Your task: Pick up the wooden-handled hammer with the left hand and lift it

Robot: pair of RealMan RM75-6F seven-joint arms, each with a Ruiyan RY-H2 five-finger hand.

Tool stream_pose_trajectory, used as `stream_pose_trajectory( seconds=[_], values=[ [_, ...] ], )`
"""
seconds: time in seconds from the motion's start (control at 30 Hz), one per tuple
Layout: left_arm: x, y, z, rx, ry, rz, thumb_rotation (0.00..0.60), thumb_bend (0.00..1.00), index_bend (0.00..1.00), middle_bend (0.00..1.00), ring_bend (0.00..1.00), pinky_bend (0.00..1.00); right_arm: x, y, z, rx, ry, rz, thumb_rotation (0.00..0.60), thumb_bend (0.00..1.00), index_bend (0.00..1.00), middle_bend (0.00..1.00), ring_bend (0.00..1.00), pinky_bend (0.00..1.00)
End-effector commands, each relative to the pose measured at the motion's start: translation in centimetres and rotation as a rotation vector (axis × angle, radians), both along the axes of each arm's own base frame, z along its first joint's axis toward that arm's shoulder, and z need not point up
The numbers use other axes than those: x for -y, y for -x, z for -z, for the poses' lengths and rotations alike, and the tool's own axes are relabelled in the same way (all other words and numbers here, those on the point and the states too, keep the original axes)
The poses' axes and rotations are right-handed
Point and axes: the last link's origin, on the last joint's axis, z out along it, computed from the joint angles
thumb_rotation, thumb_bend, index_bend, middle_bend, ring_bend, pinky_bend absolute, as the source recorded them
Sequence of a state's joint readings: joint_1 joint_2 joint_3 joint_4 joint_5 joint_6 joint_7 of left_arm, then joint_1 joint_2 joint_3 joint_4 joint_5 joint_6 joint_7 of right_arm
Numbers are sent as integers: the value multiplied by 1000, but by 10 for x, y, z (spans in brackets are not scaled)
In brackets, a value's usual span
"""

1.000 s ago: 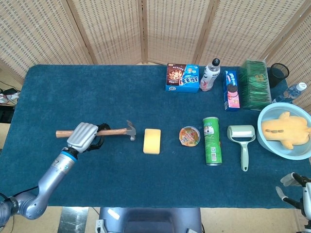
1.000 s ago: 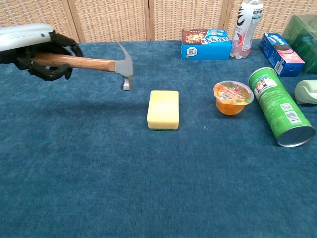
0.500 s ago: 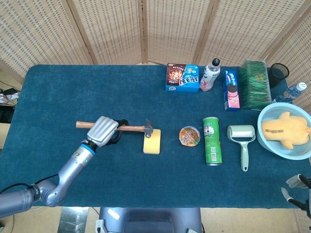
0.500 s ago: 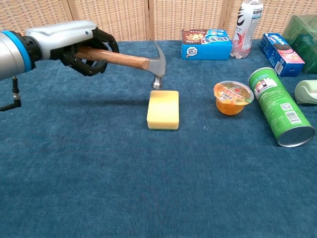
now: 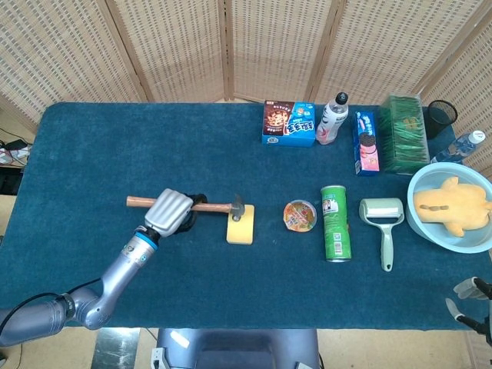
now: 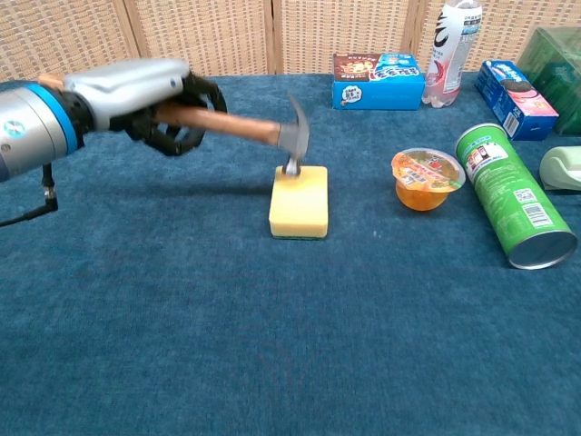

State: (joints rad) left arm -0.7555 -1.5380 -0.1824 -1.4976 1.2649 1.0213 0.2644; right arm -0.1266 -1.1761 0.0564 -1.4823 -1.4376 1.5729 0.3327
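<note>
My left hand (image 5: 171,211) (image 6: 150,102) grips the wooden-handled hammer (image 5: 215,207) (image 6: 238,128) around the middle of its handle, holding it above the blue tablecloth. The handle runs left to right and tilts down toward the metal head (image 6: 295,141). That head hangs over the far end of the yellow sponge (image 5: 241,225) (image 6: 300,201), its striking face at or just above the sponge's top. Of my right hand (image 5: 469,296), only fingertips show at the bottom right corner of the head view, over the table's front right corner.
Right of the sponge are a jelly cup (image 6: 428,178), a lying green can (image 6: 513,193) and a lint roller (image 5: 383,219). A light blue bowl (image 5: 424,227) with a yellow toy sits far right. Boxes (image 5: 289,123) and a bottle (image 5: 333,119) line the back edge.
My left hand has carried the hammer to the right, from left of the sponge to over it. The head has dipped down toward the sponge's far end.
</note>
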Motion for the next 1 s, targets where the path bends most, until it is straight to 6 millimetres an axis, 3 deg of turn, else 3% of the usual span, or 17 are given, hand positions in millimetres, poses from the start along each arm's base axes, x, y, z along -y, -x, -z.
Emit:
stream_pose_trajectory(
  seconds=[0.03,0.2,0.3,0.73,0.87,1.0],
  values=[
    [-1,-7,-15,128,-90,23,600,631,589,768,677,803,0,0,0,0,-1,0,600,288,535,577,511,460],
    [6,-4,-23,182,-107,49,600,624,589,768,677,803,0,-1,1,-1,-1,-1,600,287,535,577,511,460],
    [11,2,-18,154,-81,54,600,621,589,768,677,803,1,-2,1,-1,-6,-2,600,288,535,577,511,460],
    [10,13,32,13,33,24,600,616,590,768,677,803,-2,2,1,8,-3,16,600,287,535,577,511,460],
    [6,12,23,-4,37,6,600,616,589,769,678,803,-4,3,-2,4,8,22,600,287,534,577,511,460],
    [1,1,-2,130,-55,-3,600,616,589,769,677,803,-5,3,-2,7,10,19,600,287,534,577,511,460]
  ],
)
